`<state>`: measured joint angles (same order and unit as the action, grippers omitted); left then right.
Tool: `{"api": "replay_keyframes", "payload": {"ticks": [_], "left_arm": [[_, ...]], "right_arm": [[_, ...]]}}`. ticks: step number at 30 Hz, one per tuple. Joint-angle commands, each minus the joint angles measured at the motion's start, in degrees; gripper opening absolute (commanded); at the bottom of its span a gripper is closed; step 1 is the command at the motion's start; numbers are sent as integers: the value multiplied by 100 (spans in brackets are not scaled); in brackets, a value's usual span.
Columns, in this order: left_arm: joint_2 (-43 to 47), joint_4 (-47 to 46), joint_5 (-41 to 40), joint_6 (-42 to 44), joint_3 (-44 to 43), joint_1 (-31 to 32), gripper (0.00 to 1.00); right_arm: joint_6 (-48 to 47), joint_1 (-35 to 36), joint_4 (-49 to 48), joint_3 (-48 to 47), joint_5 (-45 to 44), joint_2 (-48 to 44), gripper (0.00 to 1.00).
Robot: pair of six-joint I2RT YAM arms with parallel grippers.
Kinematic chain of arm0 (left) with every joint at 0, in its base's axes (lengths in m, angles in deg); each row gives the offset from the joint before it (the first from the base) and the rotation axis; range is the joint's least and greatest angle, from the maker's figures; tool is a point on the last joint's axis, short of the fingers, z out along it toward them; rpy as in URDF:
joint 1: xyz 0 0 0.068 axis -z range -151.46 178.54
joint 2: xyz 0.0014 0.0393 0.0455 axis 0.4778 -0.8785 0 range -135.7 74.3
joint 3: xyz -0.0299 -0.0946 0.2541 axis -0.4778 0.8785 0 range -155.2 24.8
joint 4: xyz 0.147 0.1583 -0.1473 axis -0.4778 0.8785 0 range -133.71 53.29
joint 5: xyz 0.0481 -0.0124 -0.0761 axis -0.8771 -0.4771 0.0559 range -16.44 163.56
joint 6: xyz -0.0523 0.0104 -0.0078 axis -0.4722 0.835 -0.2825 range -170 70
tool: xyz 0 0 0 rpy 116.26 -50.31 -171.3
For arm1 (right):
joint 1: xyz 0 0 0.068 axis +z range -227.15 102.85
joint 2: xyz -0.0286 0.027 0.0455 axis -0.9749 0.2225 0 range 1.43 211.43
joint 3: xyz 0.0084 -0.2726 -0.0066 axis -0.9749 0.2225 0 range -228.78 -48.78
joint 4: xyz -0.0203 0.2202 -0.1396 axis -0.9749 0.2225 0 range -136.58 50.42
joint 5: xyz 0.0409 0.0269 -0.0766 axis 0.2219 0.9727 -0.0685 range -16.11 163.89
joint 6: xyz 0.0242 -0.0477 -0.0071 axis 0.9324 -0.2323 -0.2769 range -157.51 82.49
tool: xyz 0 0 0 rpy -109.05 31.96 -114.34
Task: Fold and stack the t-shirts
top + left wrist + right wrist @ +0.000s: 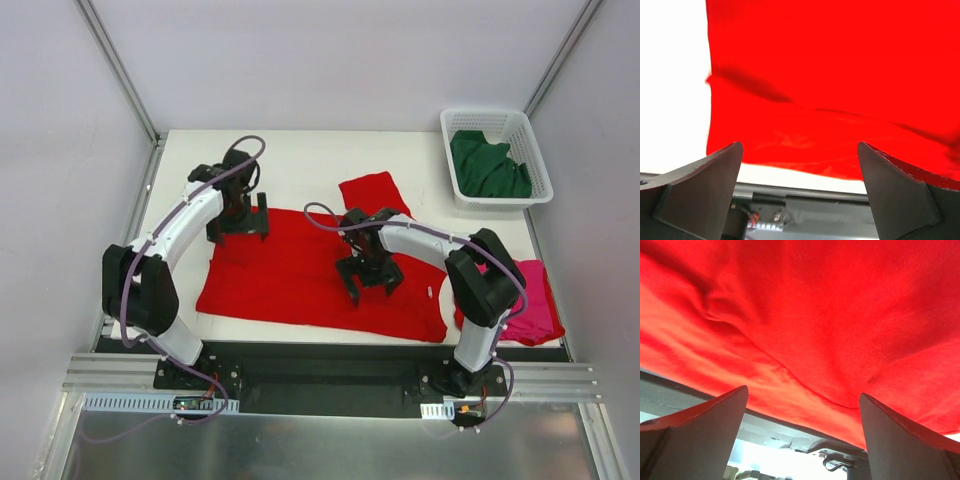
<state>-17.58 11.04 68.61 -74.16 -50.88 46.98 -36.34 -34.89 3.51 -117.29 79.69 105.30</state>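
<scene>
Evidently the red t-shirt lies spread on the bench, unfolded; left fingers and right fingers hang apart, empty, and next must pinch its edges

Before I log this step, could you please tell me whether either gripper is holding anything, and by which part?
Nothing is held. The left gripper and the right gripper both stand open over the bright red cotton t-shirt, jaws empty.

The red t-shirt is laid flat on the table under the left gripper and right gripper, jaws parted wide. The green t-shirt is kept in the basket.
</scene>
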Motion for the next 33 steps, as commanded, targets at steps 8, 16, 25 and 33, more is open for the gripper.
{"api": "replay_keyframes", "payload": {"ticks": [8,16,25,33], "left_arm": [[-1165,-333,293,605,-26,151,99],[-964,-8,-181,685,0,151,99],[-1176,599,-16,-693,18,151,99],[-551,-42,750,-2802,563,116,99]], "right_arm": [[15,-271,994,-1225,-457,-420,96],[-20,-860,1328,-1297,-369,-781,96],[-64,-1009,1381,-1156,-290,-851,96],[-73,-1009,1311,-928,-202,-895,96]]}}
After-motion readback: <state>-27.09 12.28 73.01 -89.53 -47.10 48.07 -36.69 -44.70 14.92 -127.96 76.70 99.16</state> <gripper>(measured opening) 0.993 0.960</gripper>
